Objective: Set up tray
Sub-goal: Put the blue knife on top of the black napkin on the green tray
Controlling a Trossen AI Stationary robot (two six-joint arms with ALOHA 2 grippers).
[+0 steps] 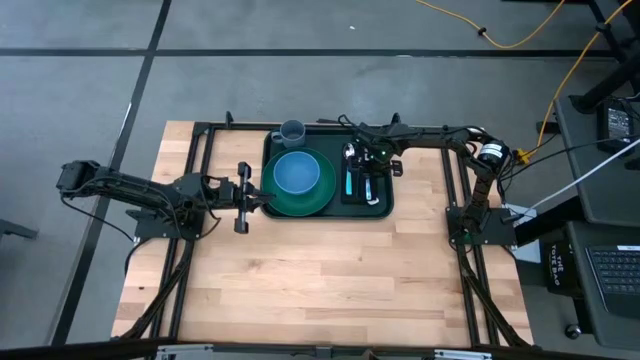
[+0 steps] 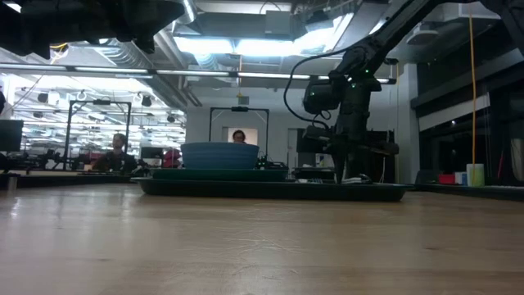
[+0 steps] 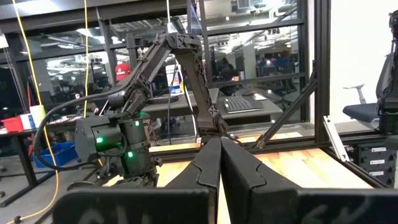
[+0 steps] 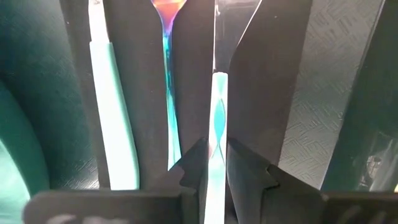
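— So where is the right gripper (image 4: 211,163) sitting?

— It is hanging low over the tray (image 1: 384,208), above the black mat (image 1: 372,197) lying in the tray's far-right part. Its fingers (image 4: 249,168) are standing slightly apart around a pale utensil handle (image 4: 217,112); I cannot tell whether they are pressing it.

— What is lying beside that handle?

— Two more utensils (image 4: 115,124), just beside it on the mat.

— And the rest of the tray?

— A blue bowl (image 1: 296,172) is sitting on a green plate (image 1: 318,198), with a cup (image 1: 292,130) behind them.

— The left gripper (image 1: 243,197)?

— It is waiting just beside the tray's other end, fingers (image 3: 239,165) pressed together, holding nothing.
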